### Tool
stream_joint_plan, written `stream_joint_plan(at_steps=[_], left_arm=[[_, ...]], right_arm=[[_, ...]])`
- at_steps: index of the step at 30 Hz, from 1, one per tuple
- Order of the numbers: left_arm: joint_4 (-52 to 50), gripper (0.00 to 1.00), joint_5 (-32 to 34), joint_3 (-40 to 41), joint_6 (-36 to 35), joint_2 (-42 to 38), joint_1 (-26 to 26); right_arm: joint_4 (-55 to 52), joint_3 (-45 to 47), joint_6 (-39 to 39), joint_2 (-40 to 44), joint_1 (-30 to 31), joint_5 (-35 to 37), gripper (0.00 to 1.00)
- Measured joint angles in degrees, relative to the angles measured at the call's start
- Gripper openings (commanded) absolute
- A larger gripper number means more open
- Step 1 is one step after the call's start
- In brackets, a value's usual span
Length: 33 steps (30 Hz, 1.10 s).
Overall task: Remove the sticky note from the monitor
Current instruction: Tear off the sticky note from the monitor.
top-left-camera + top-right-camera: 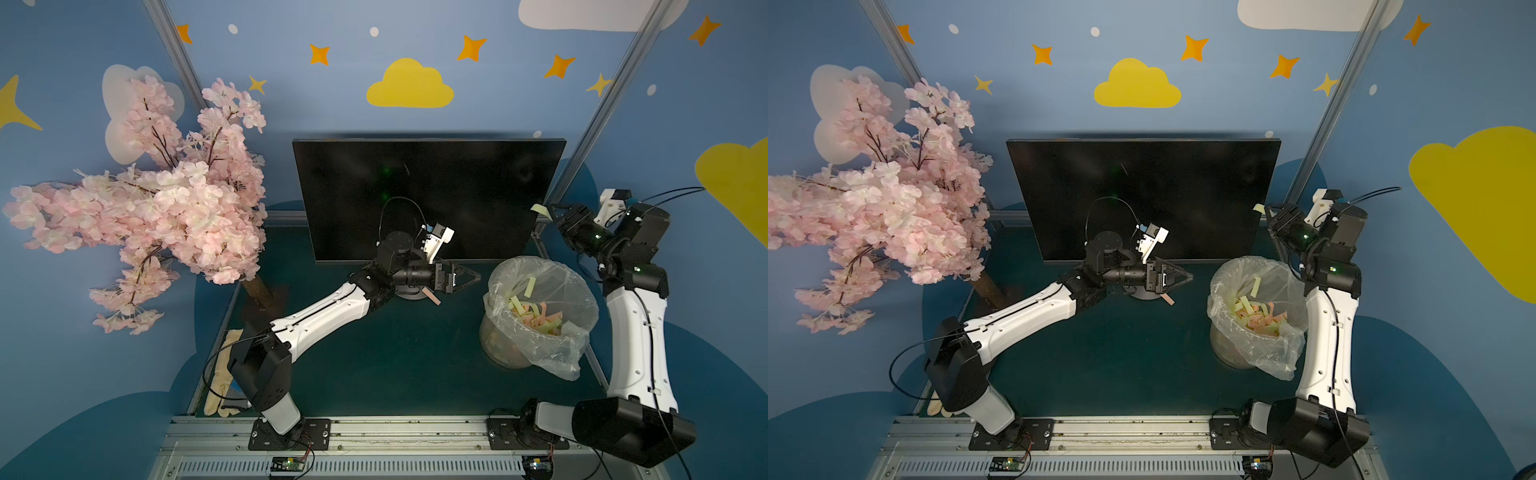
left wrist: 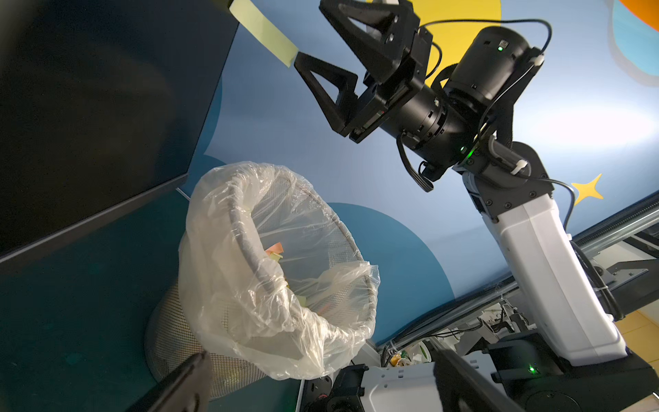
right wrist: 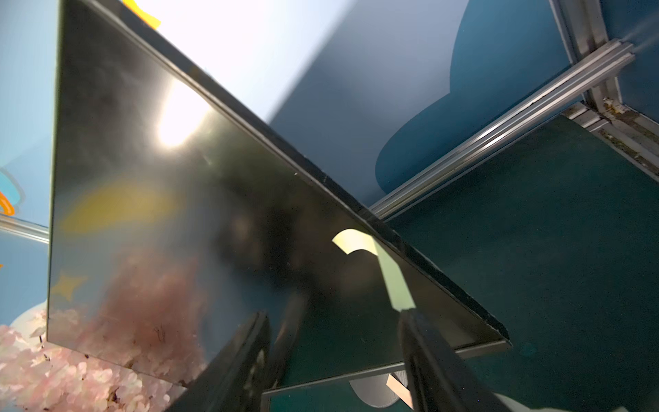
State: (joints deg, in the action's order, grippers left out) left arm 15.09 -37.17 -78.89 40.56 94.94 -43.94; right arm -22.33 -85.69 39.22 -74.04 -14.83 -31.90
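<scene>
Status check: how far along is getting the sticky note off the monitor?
Done: the bin holds a heap of notes, and the monitor screen looks otherwise bare. In hand: the right gripper is at the monitor's right edge, jaws open, one fingertip touching the sticky note's free end, not pinching it. Left: the note's other end appears still stuck; close, peel, drop it. The left gripper waits open beside the bin.
</scene>
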Motion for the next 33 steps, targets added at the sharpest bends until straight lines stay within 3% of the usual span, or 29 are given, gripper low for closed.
stream_joint_plan(at_steps=[13, 33], left_arm=[[0.76, 1.00, -0.37, -0.07, 0.28, 0.00, 0.00], [1.31, 1.00, -0.37, -0.15, 0.87, 0.70, 0.00]], right_arm=[[-5.53, -0.61, -6.10, -1.46, 0.07, 3.87, 0.63], [-6.03, -3.41, -8.02, -4.31, -1.88, 3.76, 0.62]])
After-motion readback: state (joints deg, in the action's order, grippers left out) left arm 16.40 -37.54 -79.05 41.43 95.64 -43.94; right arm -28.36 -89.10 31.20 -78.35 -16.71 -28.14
